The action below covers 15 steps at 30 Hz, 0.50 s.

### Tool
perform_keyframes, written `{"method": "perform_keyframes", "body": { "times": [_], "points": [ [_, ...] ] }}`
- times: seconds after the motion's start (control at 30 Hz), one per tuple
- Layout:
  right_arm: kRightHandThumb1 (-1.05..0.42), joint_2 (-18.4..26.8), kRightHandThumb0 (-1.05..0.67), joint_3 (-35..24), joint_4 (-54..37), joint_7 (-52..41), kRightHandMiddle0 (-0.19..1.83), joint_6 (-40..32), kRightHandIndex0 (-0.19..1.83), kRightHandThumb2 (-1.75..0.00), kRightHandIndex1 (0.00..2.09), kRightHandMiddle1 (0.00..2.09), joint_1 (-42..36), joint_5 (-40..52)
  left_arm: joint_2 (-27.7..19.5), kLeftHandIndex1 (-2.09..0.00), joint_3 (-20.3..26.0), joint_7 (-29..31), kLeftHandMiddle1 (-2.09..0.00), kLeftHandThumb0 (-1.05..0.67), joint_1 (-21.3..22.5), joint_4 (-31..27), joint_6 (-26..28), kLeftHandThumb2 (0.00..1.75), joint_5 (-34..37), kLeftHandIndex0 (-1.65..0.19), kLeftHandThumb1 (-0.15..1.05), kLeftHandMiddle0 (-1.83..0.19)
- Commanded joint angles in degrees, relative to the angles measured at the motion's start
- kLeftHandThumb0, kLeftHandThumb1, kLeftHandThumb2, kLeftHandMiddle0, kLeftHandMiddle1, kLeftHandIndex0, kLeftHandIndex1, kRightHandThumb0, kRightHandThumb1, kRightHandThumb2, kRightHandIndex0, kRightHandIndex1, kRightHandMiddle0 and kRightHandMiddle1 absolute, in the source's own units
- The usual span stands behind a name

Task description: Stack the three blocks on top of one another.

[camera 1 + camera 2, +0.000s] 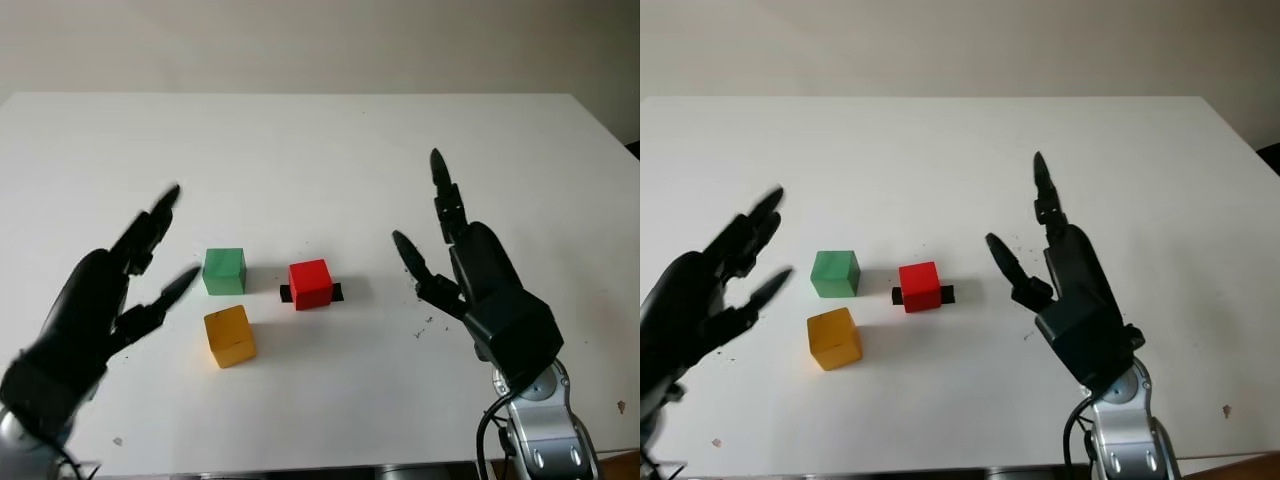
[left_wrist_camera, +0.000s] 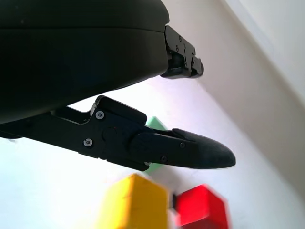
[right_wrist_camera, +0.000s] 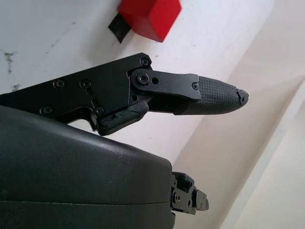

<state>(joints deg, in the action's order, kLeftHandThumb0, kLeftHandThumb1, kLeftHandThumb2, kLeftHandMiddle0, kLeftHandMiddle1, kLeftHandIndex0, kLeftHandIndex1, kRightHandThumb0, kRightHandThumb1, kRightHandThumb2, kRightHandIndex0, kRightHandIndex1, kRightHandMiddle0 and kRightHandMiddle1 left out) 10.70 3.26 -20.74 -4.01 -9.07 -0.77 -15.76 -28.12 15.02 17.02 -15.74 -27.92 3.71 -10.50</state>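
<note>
Head view, left hand: the black three-finger left hand [image 1: 100, 295] is up over the white table [image 1: 320, 140], left of the blocks, open, holding nothing.
Head view, right hand: the black three-finger right hand [image 1: 470, 270] is up on the right side, open, holding nothing.
Head view, blocks: the small green cube block [image 1: 224, 271], the small red cube block [image 1: 310, 284] and the small yellow cube block [image 1: 229, 336] sit apart on the table, none stacked.
Head view, tape: a black strip of tape [image 1: 335, 292] lies under the red block.
Left wrist view: a finger [image 2: 190, 151] reaches out over the yellow and red blocks, touching neither.
Right wrist view: the red block [image 3: 150, 16] sits on the tape, away from the hand.
Room: a plain pale wall [image 1: 320, 40] is behind the table.
</note>
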Motion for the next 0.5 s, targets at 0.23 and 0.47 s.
{"method": "perform_keyframes", "body": {
  "times": [0.23,0.47],
  "points": [
    [-1.05,-1.51,-0.75,-1.37,-1.57,1.76,-0.13,-2.29,-0.16,-0.58,0.05,0.06,0.36,0.65,-4.63,-0.05,2.52,1.59,-0.03,-0.83,-7.39,-3.66,-4.49,0.06,-8.17,-0.29,0.99,0.04],
    [-1.05,-1.81,-0.76,-1.34,-1.13,2.33,-0.12,-2.81,-0.16,-0.57,0.05,0.06,0.55,0.65,-4.71,-0.06,1.01,1.28,-0.04,-0.82,-7.53,-1.71,-6.77,0.04,-12.69,-0.29,0.95,0.08]
  ]
}}
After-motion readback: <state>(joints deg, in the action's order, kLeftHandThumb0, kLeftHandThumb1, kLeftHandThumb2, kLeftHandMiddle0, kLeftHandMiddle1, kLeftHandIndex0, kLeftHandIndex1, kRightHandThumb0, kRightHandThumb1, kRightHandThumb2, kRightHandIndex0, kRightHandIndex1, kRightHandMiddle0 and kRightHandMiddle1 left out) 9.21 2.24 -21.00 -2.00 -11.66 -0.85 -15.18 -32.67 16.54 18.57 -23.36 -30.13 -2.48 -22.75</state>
